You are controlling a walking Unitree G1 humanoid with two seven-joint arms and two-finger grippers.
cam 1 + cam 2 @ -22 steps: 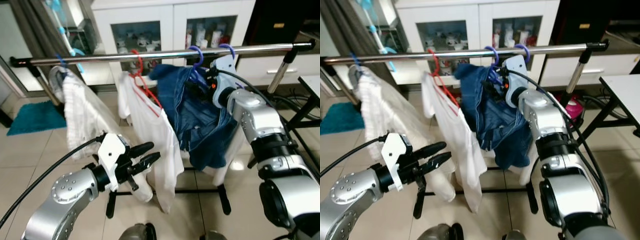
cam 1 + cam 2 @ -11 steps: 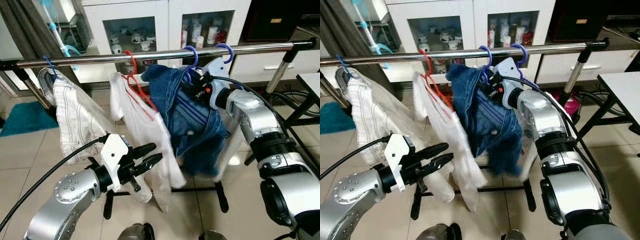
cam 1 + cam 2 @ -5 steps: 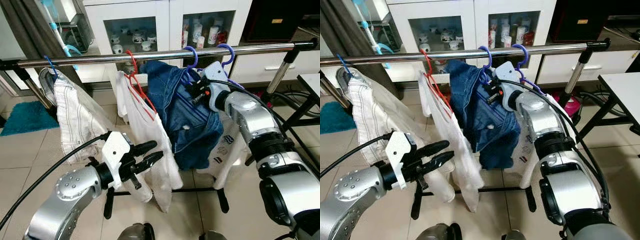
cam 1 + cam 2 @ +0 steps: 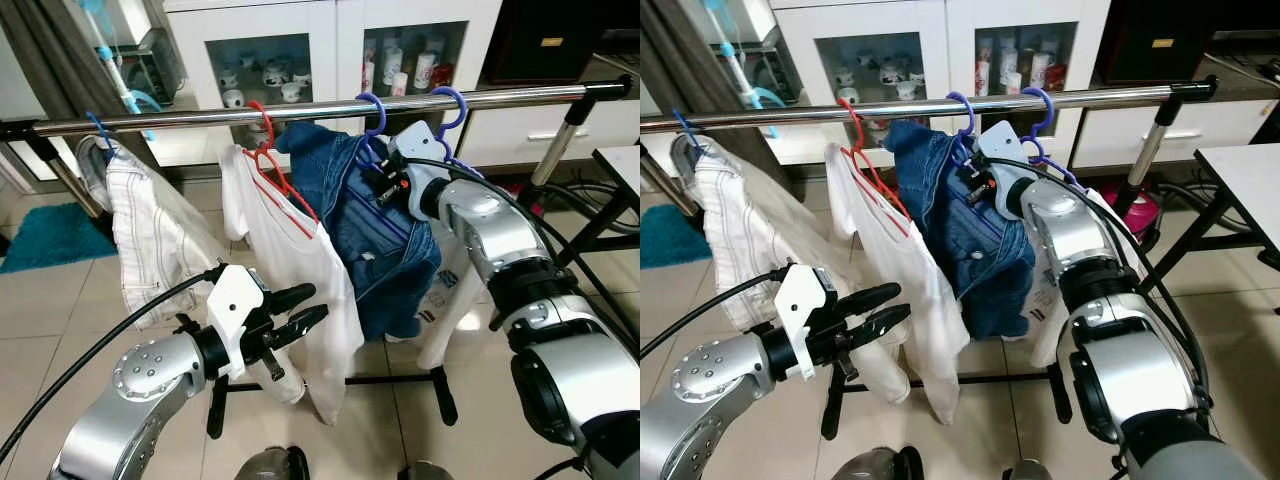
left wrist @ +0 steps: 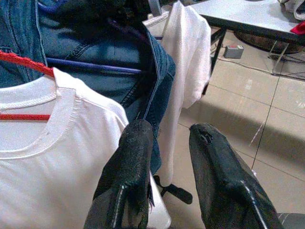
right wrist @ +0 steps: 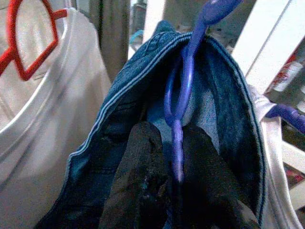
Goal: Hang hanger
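Note:
A silver rail (image 4: 200,116) crosses the left eye view. A blue hanger (image 4: 371,108) is hooked over it, with a denim garment (image 4: 385,250) draped on it. My right gripper (image 4: 383,186) is raised just below that hook and shut on the hanger's neck (image 6: 177,138). In the right wrist view the black fingers (image 6: 143,176) press either side of the neck, deep in the denim. My left gripper (image 4: 298,312) stands open and low, in front of a white T-shirt (image 4: 305,270) on a red hanger (image 4: 264,130). It holds nothing (image 5: 170,130).
Right of the denim, a second blue hanger (image 4: 449,100) carries a white shirt (image 4: 450,290). A pale checked garment (image 4: 150,240) hangs at the rail's left end. A glass-door cabinet (image 4: 270,60) stands behind. A table edge (image 4: 620,165) is at right and a teal mat (image 4: 50,235) at left.
My right gripper has drawn the blue hanger and denim a little left along the rail, towards the red hanger, and the clothes have swung. The left gripper has barely moved.

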